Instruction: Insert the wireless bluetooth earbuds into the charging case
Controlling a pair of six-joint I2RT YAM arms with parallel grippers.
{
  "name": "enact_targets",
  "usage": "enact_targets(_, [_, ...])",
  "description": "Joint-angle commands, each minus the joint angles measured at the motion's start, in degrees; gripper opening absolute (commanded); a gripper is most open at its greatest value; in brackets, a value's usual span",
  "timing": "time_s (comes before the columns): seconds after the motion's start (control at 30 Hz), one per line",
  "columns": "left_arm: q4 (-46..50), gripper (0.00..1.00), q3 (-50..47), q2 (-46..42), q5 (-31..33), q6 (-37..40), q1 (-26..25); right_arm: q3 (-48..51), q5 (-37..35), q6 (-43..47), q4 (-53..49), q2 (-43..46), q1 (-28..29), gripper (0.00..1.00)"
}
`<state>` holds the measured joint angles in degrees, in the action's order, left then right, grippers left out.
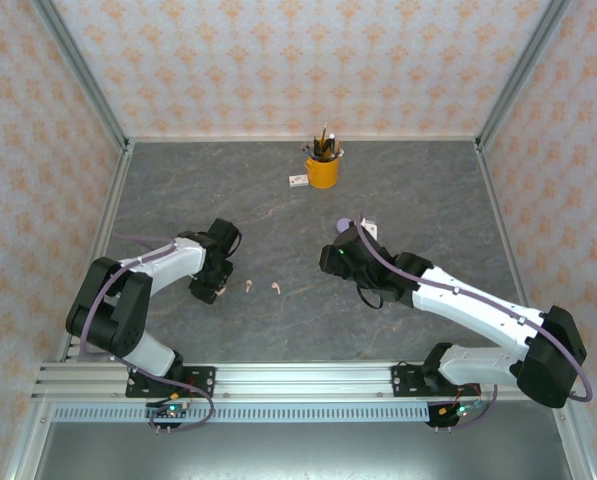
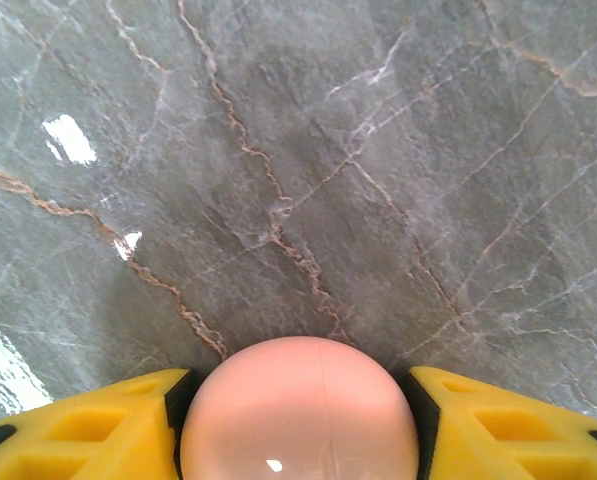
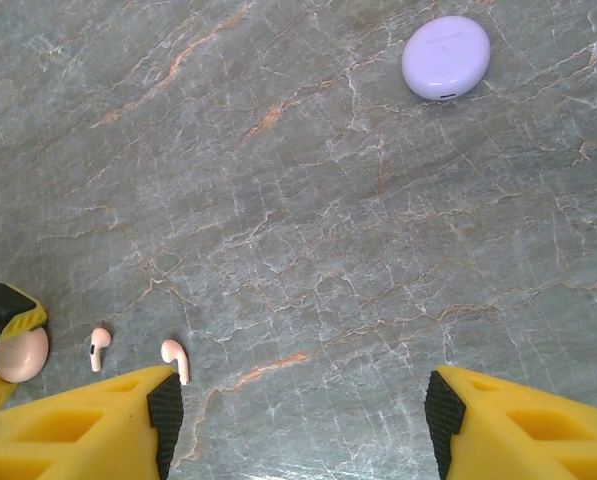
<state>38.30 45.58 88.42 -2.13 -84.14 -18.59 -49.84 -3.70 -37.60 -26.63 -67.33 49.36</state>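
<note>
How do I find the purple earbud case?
Start at the yellow pencil cup at the back of the grey marble table. Come forward toward the right arm; the lilac case lies there alone, closed. Its twin, the pink case, sits between the left gripper's fingers.

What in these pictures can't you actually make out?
- Left wrist view: the pink case is cut off by the bottom edge. Whether the left jaws touch it is unclear.
- Right wrist view: the same case is partly hidden by the left gripper's fingers.
- Top view: the two pink earbuds and the pale thing beside the yellow cup are too small for detail.
</note>
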Motion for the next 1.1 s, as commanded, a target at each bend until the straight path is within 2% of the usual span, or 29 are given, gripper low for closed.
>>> enact_targets(0.0, [-9.6, 0.54, -1.9, 2.3, 0.9, -0.8, 0.6, -0.3, -2.4, 1.0, -1.2, 1.5, 0.4, 0.67])
enact_targets(0.53, [-7.7, 0.52, -1.1, -4.1, 3.4, 0.7, -1.1, -0.2, -5.2, 2.2, -3.4, 3.9, 0.1, 0.67])
enact_targets(1.07, [-4.9, 0.52, 4.9, -5.3, 5.9, -1.5, -7.8, 1.1, -4.9, 3.6, -4.9, 8.0, -3.1, 0.67])
